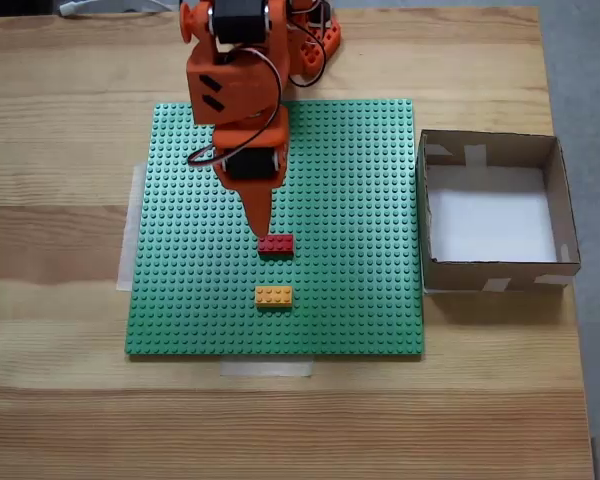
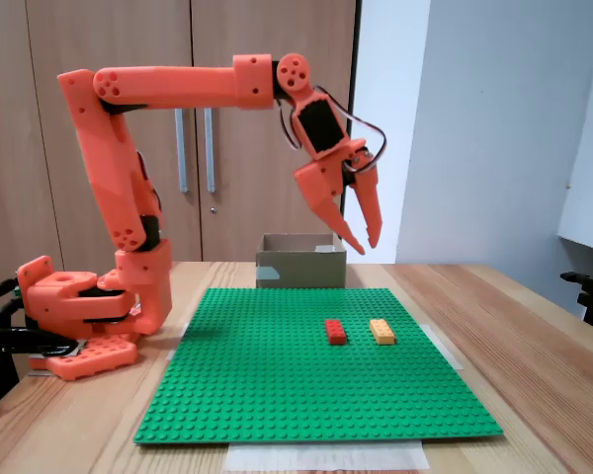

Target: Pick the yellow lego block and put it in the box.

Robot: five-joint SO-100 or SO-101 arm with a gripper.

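Hovering jaws parted, empty, high above yellow lego block [image 2: 382,331], red brick [image 2: 335,332] beside it

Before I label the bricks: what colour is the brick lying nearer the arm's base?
Red, clearest in the fixed view from above; the yellow lego block lies farther out.

Yellow lego block [image 1: 273,296], red brick [image 1: 275,244], green studded baseplate [image 1: 360,200], orange arm [image 2: 168,87].

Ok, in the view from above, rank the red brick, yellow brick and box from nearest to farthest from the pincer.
From the pincer, seen from above:
1. red brick, right at the fingertip in the picture.
2. yellow lego block, below the red one, toward the mat's near edge.
3. box, off the mat's right edge.
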